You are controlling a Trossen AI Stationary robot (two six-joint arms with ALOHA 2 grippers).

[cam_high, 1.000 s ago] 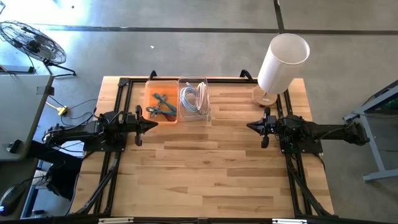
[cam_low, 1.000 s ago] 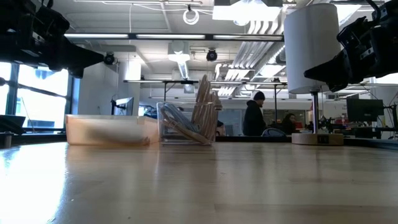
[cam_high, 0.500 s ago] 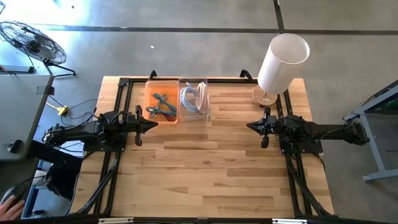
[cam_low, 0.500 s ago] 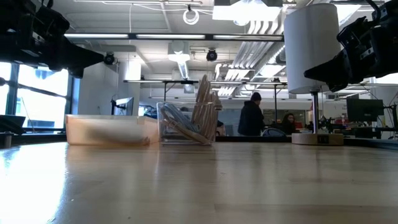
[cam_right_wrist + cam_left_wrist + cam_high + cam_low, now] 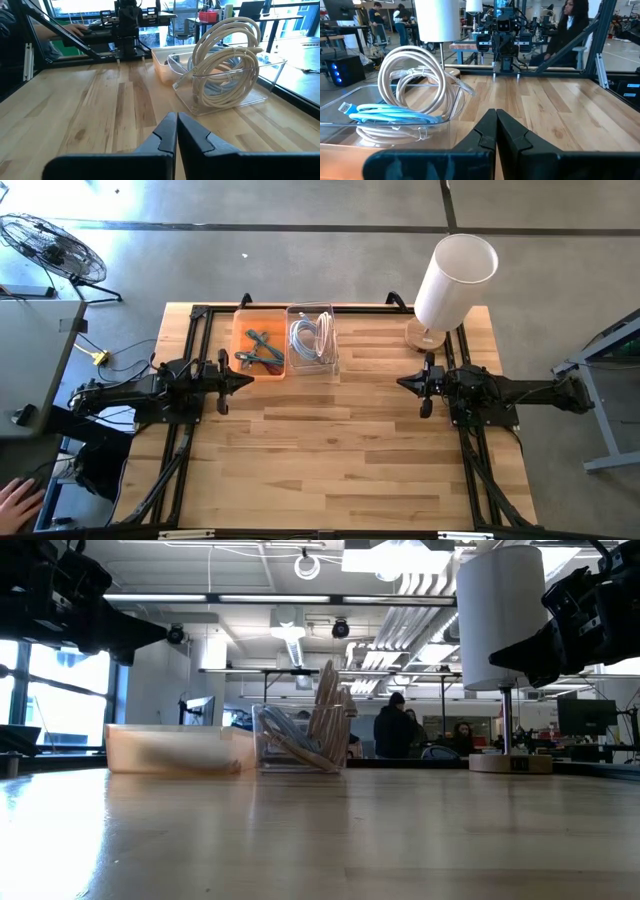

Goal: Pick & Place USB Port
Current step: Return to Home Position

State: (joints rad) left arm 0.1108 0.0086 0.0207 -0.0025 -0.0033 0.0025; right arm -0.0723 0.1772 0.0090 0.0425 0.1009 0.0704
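arms level, facing each other; left fingers [image 5: 243, 380] and right fingers [image 5: 405, 383] clenched empty

A person in dark clothing [image 5: 392, 730], seen in the low view in the room far behind the tabletop [image 5: 320, 840], is shown further to the picture's left than a second ago, a small shift recorded at each half second. In the high view, a hand [image 5: 17, 500] is now pictured at the bottom-left corner, off the tabletop, where apparently none was visible a second ago and only its edge half a second ago.
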